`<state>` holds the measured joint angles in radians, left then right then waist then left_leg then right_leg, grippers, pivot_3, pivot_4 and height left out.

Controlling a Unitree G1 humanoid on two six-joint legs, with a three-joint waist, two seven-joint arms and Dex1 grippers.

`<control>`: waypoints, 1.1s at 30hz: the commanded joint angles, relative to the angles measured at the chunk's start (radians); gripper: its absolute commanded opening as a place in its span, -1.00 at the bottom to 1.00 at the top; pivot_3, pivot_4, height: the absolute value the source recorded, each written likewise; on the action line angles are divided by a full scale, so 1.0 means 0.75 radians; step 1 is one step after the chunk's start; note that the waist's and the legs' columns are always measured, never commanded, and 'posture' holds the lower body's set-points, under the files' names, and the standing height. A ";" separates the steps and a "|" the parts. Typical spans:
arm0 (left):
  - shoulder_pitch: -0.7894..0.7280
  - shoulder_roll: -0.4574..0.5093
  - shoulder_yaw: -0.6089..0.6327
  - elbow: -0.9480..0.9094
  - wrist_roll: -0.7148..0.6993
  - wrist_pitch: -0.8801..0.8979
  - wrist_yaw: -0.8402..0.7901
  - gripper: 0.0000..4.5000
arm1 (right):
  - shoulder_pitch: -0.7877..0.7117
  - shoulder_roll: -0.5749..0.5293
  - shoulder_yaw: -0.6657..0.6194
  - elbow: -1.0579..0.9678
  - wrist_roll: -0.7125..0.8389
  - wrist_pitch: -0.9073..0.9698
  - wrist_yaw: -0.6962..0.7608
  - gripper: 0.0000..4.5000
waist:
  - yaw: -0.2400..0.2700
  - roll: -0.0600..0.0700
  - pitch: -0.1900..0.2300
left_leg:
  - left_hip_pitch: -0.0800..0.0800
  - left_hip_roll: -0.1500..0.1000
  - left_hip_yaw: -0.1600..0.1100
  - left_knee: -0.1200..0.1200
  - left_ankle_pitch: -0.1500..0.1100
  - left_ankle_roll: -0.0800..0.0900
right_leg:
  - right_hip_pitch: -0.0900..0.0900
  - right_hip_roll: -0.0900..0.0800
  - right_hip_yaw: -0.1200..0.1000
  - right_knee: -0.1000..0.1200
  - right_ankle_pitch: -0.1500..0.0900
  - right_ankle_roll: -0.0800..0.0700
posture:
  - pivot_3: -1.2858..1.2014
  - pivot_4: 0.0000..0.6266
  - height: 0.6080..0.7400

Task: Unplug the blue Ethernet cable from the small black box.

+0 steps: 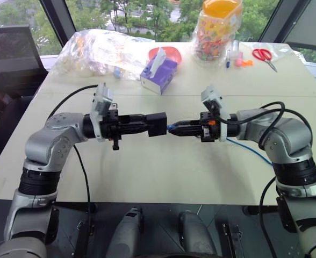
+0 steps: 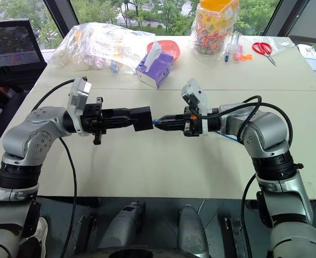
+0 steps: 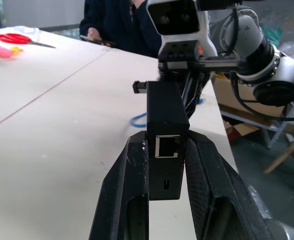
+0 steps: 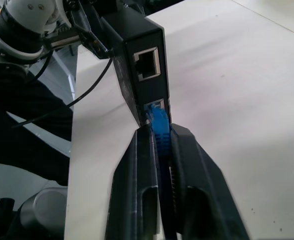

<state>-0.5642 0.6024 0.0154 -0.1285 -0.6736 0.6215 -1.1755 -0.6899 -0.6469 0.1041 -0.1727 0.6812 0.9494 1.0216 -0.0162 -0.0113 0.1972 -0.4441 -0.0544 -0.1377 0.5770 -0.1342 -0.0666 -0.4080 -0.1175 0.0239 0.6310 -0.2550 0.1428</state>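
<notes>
left gripper (image 1: 147, 124) is clamped on the small black box (image 1: 157, 124), held level above the table (image 1: 147, 172) – right gripper (image 1: 174, 129) pinches the blue ethernet cable (image 4: 159, 122) by its plug, which sits at the box's lower socket

1. Across my tabletop (image 1: 147, 172), at the far side, I see a purple tissue box (image 1: 159, 74) with a white tissue sticking up.
2. Just behind it lies a red dish (image 1: 169, 52).
3. To its left sprawls a crumpled clear plastic bag (image 1: 96, 51).
4. To its right stands a clear jar (image 1: 217, 32) of colourful bits under an orange lid.
5. Red-handled scissors (image 1: 263, 56) lie near the far right corner.
6. A black chair (image 2: 13, 51) stands off the left edge.
</notes>
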 commanded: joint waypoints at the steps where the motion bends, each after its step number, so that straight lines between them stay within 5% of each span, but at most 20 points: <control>1: -0.004 0.013 -0.002 -0.029 0.006 -0.028 -0.017 -0.80 | -0.039 0.004 -0.021 -0.032 0.010 -0.013 0.001 -0.98 | 0.000 0.000 0.000 | 0.000 0.000 0.000 0.000 0.000 0.000 | 0.000 0.000 0.000 0.000 0.000 0.000 | 0.03 -0.52 0.82; 15: -0.009 0.008 -0.001 -0.061 -0.012 0.007 -0.003 -0.80 | -0.035 0.009 -0.035 -0.067 0.047 0.011 0.009 -0.98 | 0.000 0.000 0.000 | 0.000 0.000 0.000 0.000 0.000 0.000 | 0.000 0.000 0.000 0.000 0.000 0.000 | 0.03 -0.52 0.82; 18: -0.018 0.000 0.002 -0.063 -0.021 0.016 0.006 -0.80 | -0.035 0.011 -0.032 -0.068 0.042 0.004 0.005 -0.49 | 0.000 0.000 0.000 | 0.000 0.000 0.000 0.000 0.000 0.000 | 0.000 0.000 0.000 0.000 0.000 0.000 | 0.03 -0.52 0.82; 22: -0.024 -0.007 0.008 -0.073 -0.036 0.036 0.014 -0.80 | -0.033 0.008 -0.026 -0.071 0.037 -0.001 0.006 0.39 | 0.000 0.000 0.000 | 0.000 0.000 0.000 0.000 0.000 0.000 | 0.000 0.000 0.000 0.000 0.000 0.000 | 0.03 -0.52 0.82; 33: -0.022 -0.004 0.009 -0.087 -0.046 0.054 0.025 -0.80 | -0.046 0.002 -0.021 -0.058 0.035 -0.009 0.032 0.39 | 0.000 0.000 0.000 | 0.000 0.000 0.000 0.000 0.000 0.000 | 0.000 0.000 0.000 0.000 0.000 0.000 | 0.03 -0.52 0.82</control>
<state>-0.5633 0.5957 0.0123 -0.1600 -0.6881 0.6675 -1.1558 -0.6907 -0.6455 0.1057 -0.1939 0.6922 0.9555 1.0337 -0.0161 -0.0113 0.1972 -0.4441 -0.0544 -0.1377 0.5770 -0.1342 -0.0666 -0.4080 -0.1175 0.0240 0.6309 -0.2550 0.1429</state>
